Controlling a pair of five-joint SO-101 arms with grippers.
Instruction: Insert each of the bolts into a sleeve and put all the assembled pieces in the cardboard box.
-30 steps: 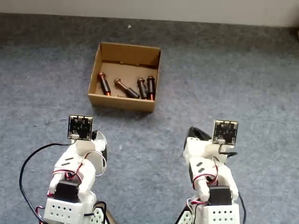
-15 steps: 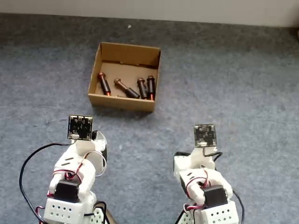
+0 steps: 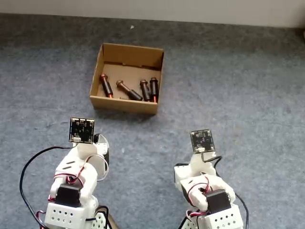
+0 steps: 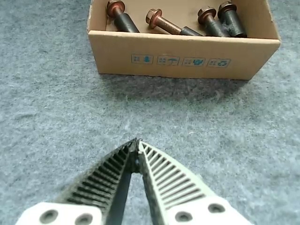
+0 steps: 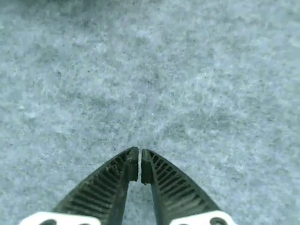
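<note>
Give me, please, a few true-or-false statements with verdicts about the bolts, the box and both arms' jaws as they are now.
1. Four bolts lie in the cardboard box. True.
2. One bolt lies outside the box. False: all four are inside it.
3. The left arm has its jaws shut on nothing. True.
4. The right arm grips a bolt in its jaws. False: they are shut and hold nothing, over bare carpet.
5. The box is tipped on its side. False: it stands upright, open at the top.

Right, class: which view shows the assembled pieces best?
The high view: it looks down into the cardboard box, showing four assembled pieces whole. The left wrist view hides their lower ends behind the box's wall; the right wrist view faces carpet.
</note>
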